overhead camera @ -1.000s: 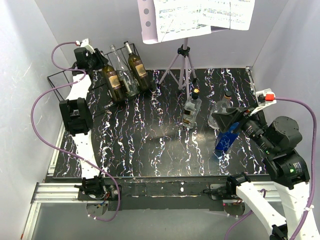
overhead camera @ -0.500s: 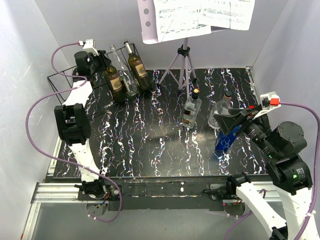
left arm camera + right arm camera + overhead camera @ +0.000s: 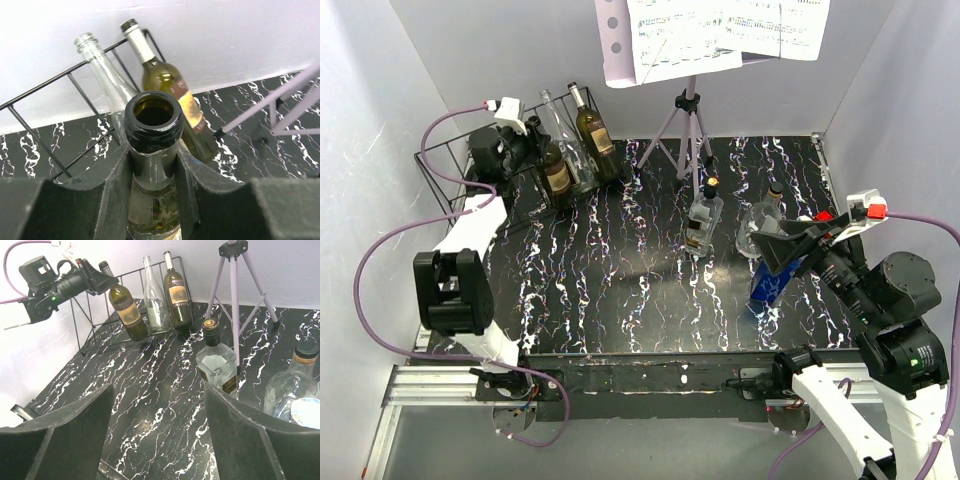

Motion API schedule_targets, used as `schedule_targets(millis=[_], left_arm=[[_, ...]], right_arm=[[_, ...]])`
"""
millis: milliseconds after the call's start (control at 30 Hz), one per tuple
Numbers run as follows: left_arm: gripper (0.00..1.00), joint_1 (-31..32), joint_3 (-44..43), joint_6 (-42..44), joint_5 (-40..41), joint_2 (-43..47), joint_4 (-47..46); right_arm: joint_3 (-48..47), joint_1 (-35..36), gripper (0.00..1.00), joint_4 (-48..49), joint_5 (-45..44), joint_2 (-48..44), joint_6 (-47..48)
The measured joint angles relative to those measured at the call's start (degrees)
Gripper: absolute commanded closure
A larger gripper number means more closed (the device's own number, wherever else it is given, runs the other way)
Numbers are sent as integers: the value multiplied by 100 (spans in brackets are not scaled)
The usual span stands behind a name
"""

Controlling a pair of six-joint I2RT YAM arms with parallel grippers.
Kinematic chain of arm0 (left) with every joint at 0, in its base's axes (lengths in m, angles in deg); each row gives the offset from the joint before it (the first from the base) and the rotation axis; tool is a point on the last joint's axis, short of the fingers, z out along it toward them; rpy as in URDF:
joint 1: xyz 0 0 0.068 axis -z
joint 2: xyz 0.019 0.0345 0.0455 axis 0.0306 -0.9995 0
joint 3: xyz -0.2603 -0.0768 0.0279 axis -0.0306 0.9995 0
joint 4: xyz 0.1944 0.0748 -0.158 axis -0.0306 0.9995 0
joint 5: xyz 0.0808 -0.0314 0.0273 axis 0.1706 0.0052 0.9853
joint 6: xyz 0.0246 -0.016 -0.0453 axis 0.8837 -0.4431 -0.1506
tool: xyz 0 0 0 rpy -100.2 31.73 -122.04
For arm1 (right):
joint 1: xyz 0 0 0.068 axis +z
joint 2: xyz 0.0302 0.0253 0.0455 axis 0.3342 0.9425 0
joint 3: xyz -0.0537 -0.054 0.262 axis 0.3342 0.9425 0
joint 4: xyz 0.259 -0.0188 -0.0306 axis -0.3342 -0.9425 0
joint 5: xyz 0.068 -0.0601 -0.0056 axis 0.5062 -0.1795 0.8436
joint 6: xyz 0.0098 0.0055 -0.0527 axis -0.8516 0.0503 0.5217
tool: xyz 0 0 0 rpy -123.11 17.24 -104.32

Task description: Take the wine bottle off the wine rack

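The left hand (image 3: 152, 167) was clamped on the neck of the wine bottle (image 3: 152, 120), one dark finger (image 3: 116, 175) pressed flat on each side just under the open lip, no cork in it; in the top view that hand (image 3: 525, 138) sat in the upper left of the frame, hard against the wine rack (image 3: 445, 152). The bottle (image 3: 556, 172) was being lifted out of the rack, neck tipped towards the upper left, body among the black wires; whether its base touched the wire, could not tell. Just beside it, further right in the frame, stood a clear empty bottle (image 3: 107, 75), and next to that a green bottle with a foil top (image 3: 172, 85), both propped against the barred back. Across at the right of the top view the right hand (image 3: 157, 430) hung with fingers spread wide, nothing between them, above the black marbled bench (image 3: 620, 290); ahead of it stood a square clear bottle with a black cap (image 3: 216, 360) and a rounder clear bottle (image 3: 297, 380); behind them a lilac tripod music stand (image 3: 688, 130) stood on the bench.
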Motion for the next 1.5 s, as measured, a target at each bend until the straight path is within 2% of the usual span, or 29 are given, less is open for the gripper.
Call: schedule_targets(millis=[333, 600, 867, 1100, 1300, 1500], left_arm=[[100, 588, 1237, 243, 11, 1709, 63], [100, 1626, 2188, 114, 87, 3268, 592], [100, 2859, 2761, -173, 144, 3998, 898], [100, 4087, 2876, -216, 437, 3722, 634], [100, 4975, 2754, -166, 623, 2750, 162], [100, 5464, 2236, -72, 737, 1731, -446]], right_arm=[[-2, 0, 20, 2, 24, -20, 2], [0, 0, 20, -4, 70, -94, 4], [90, 0, 20, 4, 129, -310, -17], [162, 0, 20, 11, 160, -328, -44], [164, 0, 20, 9, 155, -426, -44], [247, 0, 20, 9, 153, -527, -44]])
